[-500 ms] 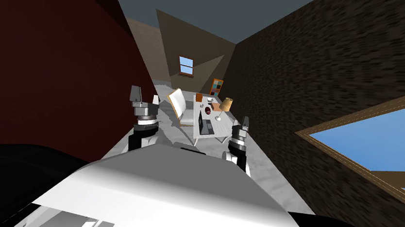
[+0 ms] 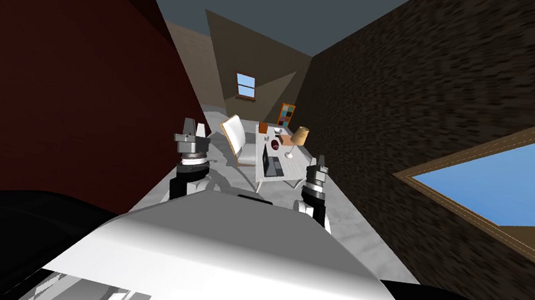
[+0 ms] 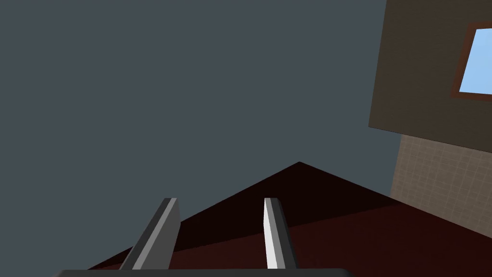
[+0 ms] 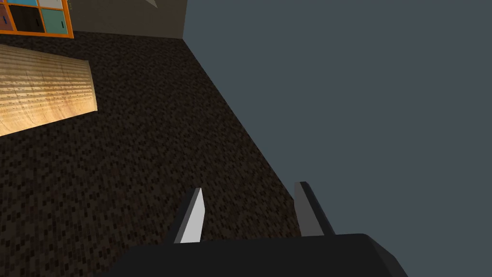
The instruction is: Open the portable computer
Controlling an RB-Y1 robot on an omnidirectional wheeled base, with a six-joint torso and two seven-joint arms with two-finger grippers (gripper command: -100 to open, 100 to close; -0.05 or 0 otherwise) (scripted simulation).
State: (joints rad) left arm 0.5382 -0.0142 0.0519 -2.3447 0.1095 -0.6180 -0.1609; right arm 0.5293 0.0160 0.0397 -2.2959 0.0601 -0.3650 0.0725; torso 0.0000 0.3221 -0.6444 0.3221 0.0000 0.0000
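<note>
Dark on both sides, the room has a red wall [image 2: 43, 76] on my left and a speckled wall [image 2: 437, 77] on my right, with a pale marbled floor [image 2: 350, 223] running between them to the far end. A big window [image 2: 514, 184] showing blue sky is set in the speckled wall near me, and a small window [image 2: 246, 84] sits high at the far end. Ahead of me, well apart from both hands, a white table [image 2: 292, 173] stands by the right wall. The laptop [image 2: 271, 165] lies on the table's near end, dark, and it is too small from here for me to tell how far its lid is raised. Farther along the table stand a lamp [image 2: 297, 140] with a tan shade, a small dark red thing [image 2: 274, 146] I cannot make out, and an orange cup [image 2: 263, 128] at the far end. A white chair [image 2: 237, 137] is drawn up at the table's left side, and a shelf [image 2: 287, 115] with coloured squares stands against the far wall. My left claw [image 2: 195, 125] is raised in front of me near the red wall, its fingers [image 3: 275, 235] parted with nothing between them. My right claw [image 2: 322, 160] is raised on my right, short of the table, and its fingers [image 4: 192, 223] are likewise parted and hold nothing.
</note>
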